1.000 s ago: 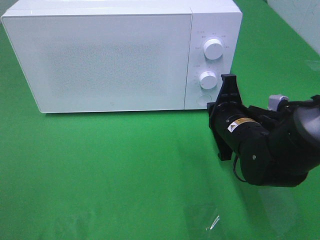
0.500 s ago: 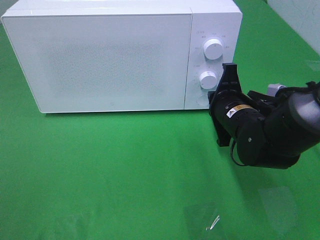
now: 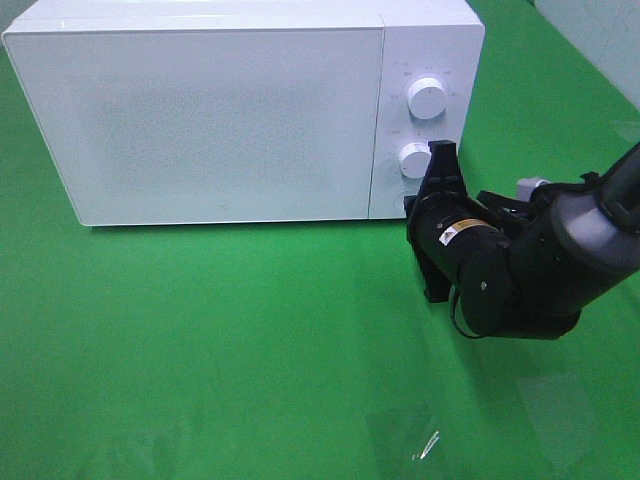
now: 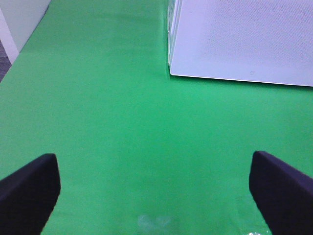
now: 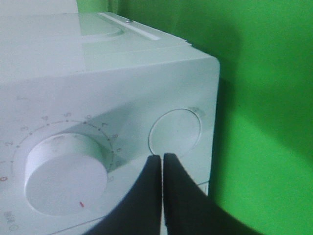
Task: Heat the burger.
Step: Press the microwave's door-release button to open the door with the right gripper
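Observation:
The burger is out of view. The white microwave [image 3: 200, 110] stands at the back with its door closed. My right gripper [image 3: 438, 150] is shut with nothing in it. In the right wrist view its tips [image 5: 162, 156] sit close against the control panel, between the lower dial [image 5: 66, 174] and the round button [image 5: 175, 133]; I cannot tell whether they touch. In the left wrist view my left gripper [image 4: 155, 191] stands open over bare green cloth, well short of the microwave's corner [image 4: 234, 44]. The left arm does not show in the exterior high view.
Green cloth [image 3: 250, 330] covers the table. The upper dial [image 3: 427, 98] sits above the lower dial [image 3: 415, 159] on the panel. A shiny clear scrap [image 3: 428, 443] lies near the front edge. A white wall [image 4: 19, 19] borders the cloth beside the left arm.
My right arm has moved left and in towards the microwave's control panel, with the shut fingers still right in front of it. Nothing else has moved.

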`<action>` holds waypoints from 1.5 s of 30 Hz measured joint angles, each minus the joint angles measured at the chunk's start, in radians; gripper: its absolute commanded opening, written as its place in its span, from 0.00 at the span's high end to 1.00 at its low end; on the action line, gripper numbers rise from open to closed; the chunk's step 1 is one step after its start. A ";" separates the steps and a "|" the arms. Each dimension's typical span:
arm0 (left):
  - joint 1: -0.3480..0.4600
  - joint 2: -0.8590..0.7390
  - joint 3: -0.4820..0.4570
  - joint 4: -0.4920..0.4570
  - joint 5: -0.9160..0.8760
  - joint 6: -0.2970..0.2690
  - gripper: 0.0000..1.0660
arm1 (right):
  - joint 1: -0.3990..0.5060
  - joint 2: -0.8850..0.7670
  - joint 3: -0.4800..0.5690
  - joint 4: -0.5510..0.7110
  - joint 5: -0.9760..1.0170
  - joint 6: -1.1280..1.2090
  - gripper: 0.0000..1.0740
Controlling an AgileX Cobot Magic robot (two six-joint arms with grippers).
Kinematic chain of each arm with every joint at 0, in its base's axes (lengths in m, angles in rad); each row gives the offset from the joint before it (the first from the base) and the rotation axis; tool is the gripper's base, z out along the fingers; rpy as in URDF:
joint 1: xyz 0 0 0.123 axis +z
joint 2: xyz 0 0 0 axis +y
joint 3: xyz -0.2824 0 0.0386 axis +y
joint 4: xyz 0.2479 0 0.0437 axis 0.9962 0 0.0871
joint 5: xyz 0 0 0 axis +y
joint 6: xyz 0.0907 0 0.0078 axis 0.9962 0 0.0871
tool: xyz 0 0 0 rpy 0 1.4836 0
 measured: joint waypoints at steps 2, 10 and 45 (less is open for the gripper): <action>0.000 0.000 0.000 0.000 0.000 0.000 0.06 | 0.000 0.001 -0.008 0.004 0.000 -0.006 1.00; 0.000 0.000 0.000 0.000 0.000 0.000 0.06 | -0.024 0.002 -0.026 0.009 0.005 -0.021 1.00; 0.000 0.000 0.000 0.000 0.000 0.000 0.06 | -0.024 0.100 -0.115 0.023 0.018 -0.039 1.00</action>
